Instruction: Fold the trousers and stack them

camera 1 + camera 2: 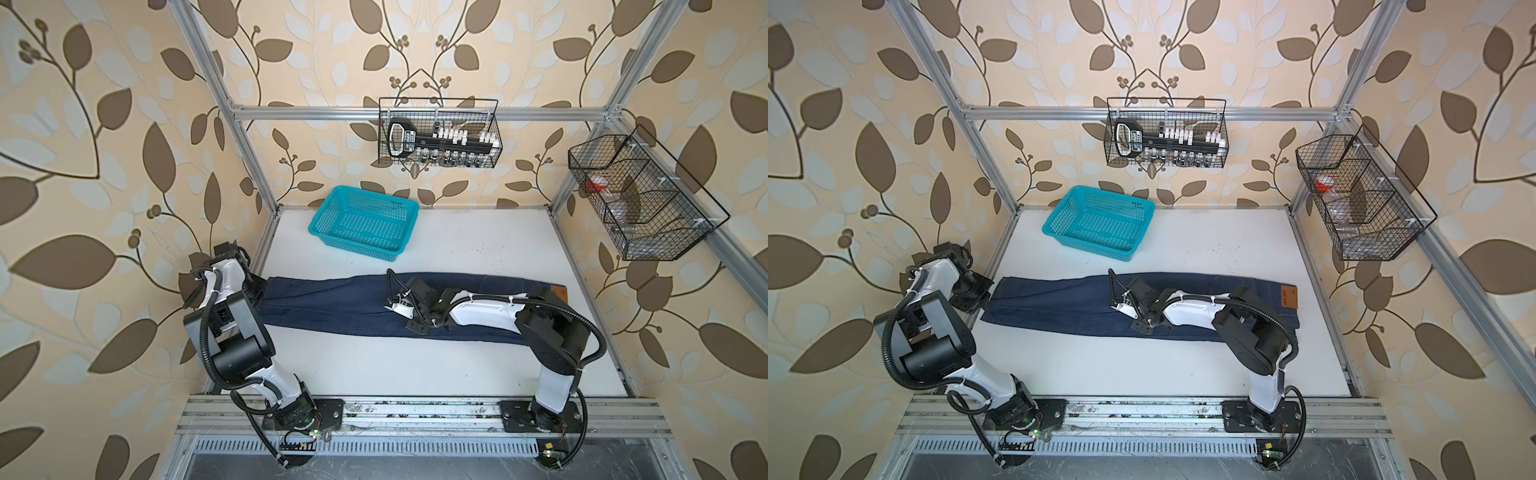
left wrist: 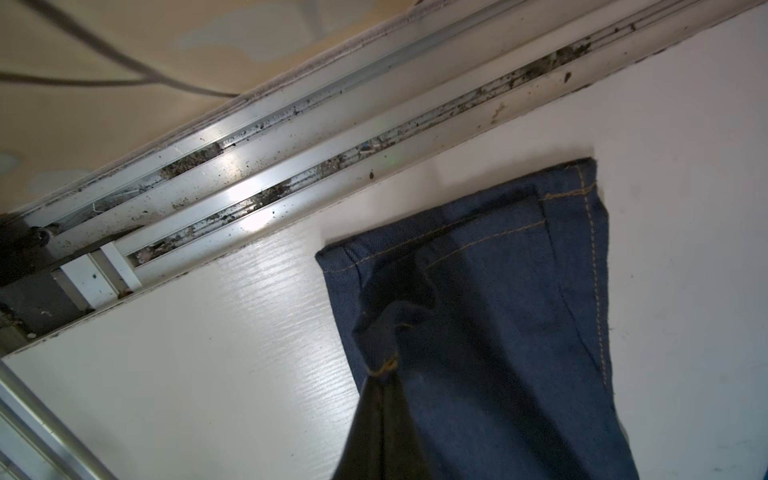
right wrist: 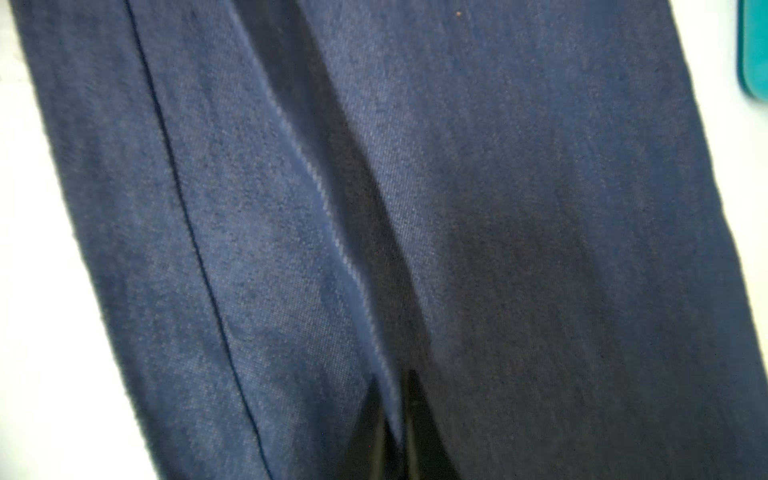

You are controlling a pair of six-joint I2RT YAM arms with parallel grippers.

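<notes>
In both top views the long dark navy-blue denim trousers (image 1: 332, 303) lie flat across the white table (image 1: 374, 365). The next job looks like folding the leg ends over toward the waist, so both arms should lift slowly together and keep the cloth smooth. The left gripper (image 1: 974, 296) sits at the leg ends by the table's left edge, and the right gripper (image 1: 395, 306) sits on the middle of the legs. In the left wrist view the left gripper is pinched tight on a bunched bit of hem. Another hem lies flat on the table beside it, so that one may get left behind. In the right wrist view two black fingertips (image 3: 419, 415) squeeze a thin ridge of cloth.
</notes>
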